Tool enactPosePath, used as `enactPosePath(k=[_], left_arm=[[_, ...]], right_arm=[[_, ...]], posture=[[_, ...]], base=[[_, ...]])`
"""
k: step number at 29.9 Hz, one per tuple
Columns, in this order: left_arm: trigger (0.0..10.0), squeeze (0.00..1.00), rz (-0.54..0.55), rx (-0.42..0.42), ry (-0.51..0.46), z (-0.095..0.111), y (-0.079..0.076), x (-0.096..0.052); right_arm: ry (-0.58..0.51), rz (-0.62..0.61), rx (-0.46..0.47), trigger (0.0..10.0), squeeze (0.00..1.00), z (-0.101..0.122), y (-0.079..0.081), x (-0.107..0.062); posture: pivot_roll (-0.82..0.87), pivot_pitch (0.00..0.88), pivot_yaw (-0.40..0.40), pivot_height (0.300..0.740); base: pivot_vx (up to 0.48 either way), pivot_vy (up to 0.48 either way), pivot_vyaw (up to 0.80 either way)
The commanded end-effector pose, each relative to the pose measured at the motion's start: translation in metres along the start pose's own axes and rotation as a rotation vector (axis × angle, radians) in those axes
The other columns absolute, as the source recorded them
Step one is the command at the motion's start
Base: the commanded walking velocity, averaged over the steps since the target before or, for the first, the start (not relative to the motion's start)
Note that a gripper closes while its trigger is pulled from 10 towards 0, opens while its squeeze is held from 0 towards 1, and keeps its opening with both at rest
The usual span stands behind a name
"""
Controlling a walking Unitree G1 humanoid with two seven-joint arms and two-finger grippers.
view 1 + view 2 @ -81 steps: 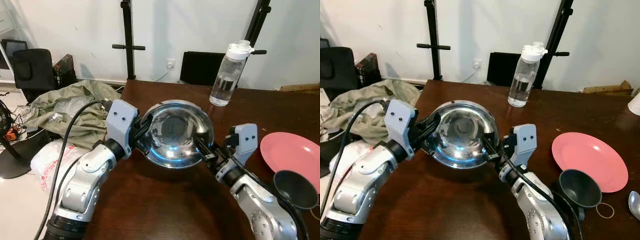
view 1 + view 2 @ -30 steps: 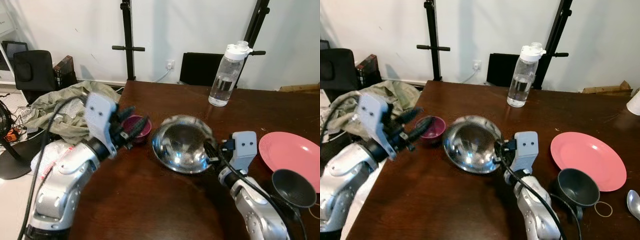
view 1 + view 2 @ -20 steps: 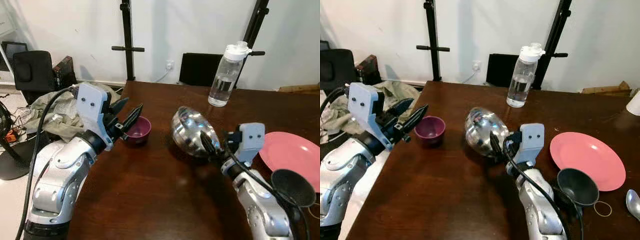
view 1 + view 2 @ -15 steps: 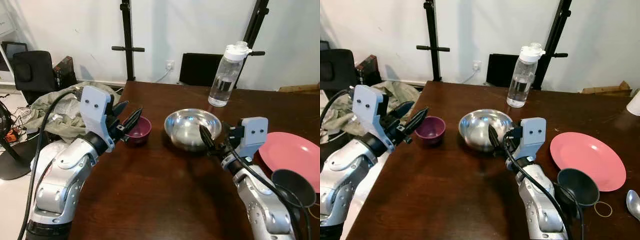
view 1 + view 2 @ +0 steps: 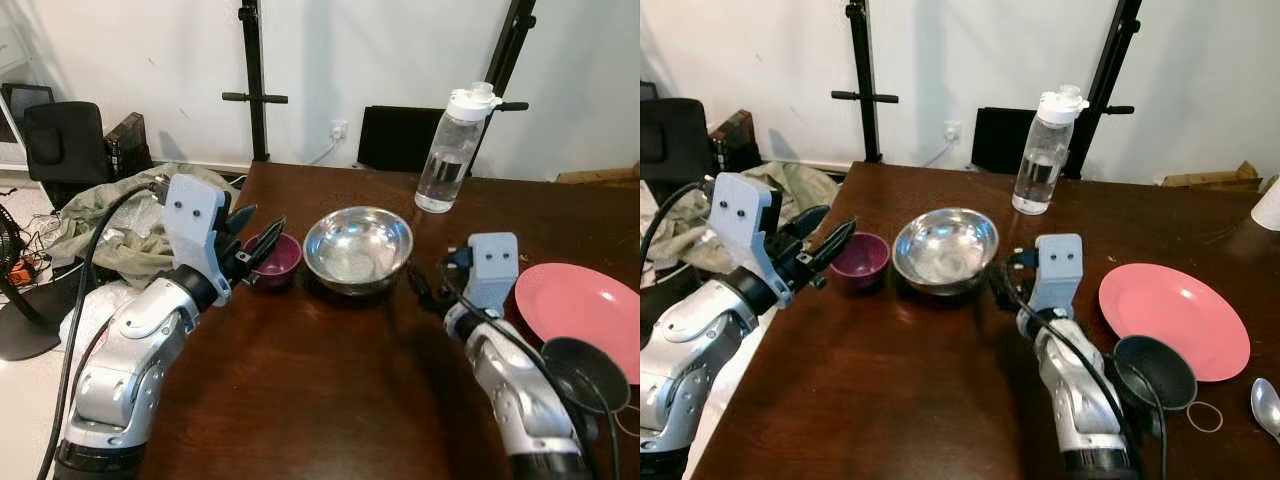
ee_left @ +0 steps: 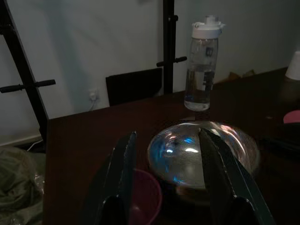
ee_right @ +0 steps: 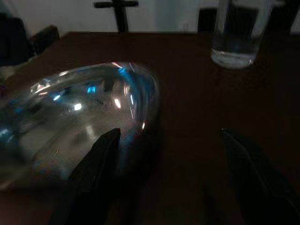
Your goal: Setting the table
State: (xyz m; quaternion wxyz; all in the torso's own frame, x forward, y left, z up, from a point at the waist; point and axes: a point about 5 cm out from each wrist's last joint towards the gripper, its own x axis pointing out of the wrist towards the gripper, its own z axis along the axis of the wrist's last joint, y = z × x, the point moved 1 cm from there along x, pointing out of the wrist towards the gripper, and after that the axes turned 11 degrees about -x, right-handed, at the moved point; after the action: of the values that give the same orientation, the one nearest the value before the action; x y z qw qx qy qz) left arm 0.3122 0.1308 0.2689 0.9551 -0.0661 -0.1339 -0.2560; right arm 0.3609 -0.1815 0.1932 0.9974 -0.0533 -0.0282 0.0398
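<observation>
A shiny steel bowl [image 5: 358,250] stands upright on the dark wooden table [image 5: 330,400], touching nothing. Just left of it sits a small purple bowl [image 5: 276,257]. My left gripper [image 5: 264,222] hovers open beside the purple bowl, holding nothing; in the left wrist view its fingers [image 6: 124,164] frame both bowls. My right gripper [image 5: 420,288] is low over the table just right of the steel bowl, open and apart from it; the right wrist view has the steel bowl [image 7: 79,117] close ahead.
A water bottle [image 5: 447,150] stands at the table's far side. At the right lie a pink plate [image 5: 575,305], a dark grey bowl [image 5: 588,375], a spoon [image 5: 1268,405] and a rubber band [image 5: 1207,417]. Clothes and a chair are on the floor to the left.
Both grippers held the steel bowl aloft. The left one let go first; the right one tipped it upright onto the table and released it. It now rests nearer the purple bowl.
</observation>
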Motion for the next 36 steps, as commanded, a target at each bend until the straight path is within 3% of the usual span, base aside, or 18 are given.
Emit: enactPosePath(k=[1,11,15,17,25,29,36], left_arm=[[10.0,0.00,0.011,-0.007,0.024,-0.005,0.001,-0.001],[10.0,0.00,0.008,0.025,0.048,-0.006,0.002,-0.006],[10.0,0.00,0.016,0.028,0.049,-0.005,0.003,-0.009],[10.0,0.00,0.026,0.030,0.048,-0.004,0.004,-0.011],[10.0,0.00,0.044,0.022,0.049,-0.004,0.003,-0.015],[10.0,0.00,0.044,0.019,0.049,-0.004,0.003,-0.015],[10.0,0.00,0.035,0.011,0.051,-0.005,0.001,-0.013]], right_arm=[[0.021,-0.017,0.058,10.0,0.00,-0.004,-0.006,0.005],[0.042,0.053,0.184,10.0,0.00,0.005,0.002,0.031],[0.088,0.091,0.158,10.0,0.00,0.001,0.007,0.036],[0.160,0.093,0.084,10.0,0.00,-0.010,0.007,0.038],[0.223,0.069,-0.030,10.0,0.00,-0.028,-0.008,0.033],[0.214,0.059,-0.066,10.0,0.00,-0.029,-0.012,0.031],[0.103,0.057,-0.090,10.0,0.00,-0.007,-0.020,0.032]], posture=[[0.10,0.127,0.055,0.740],[0.13,0.144,0.050,0.740],[0.14,0.151,0.040,0.740],[0.15,0.154,0.030,0.740],[0.15,0.157,0.023,0.740],[0.15,0.156,0.024,0.740],[0.14,0.152,0.027,0.740]], base=[[0.000,0.000,0.00],[0.000,0.000,0.00],[0.000,0.000,0.00],[0.000,0.000,0.00],[0.000,0.000,0.00],[0.000,0.000,0.00],[0.000,0.000,0.00]])
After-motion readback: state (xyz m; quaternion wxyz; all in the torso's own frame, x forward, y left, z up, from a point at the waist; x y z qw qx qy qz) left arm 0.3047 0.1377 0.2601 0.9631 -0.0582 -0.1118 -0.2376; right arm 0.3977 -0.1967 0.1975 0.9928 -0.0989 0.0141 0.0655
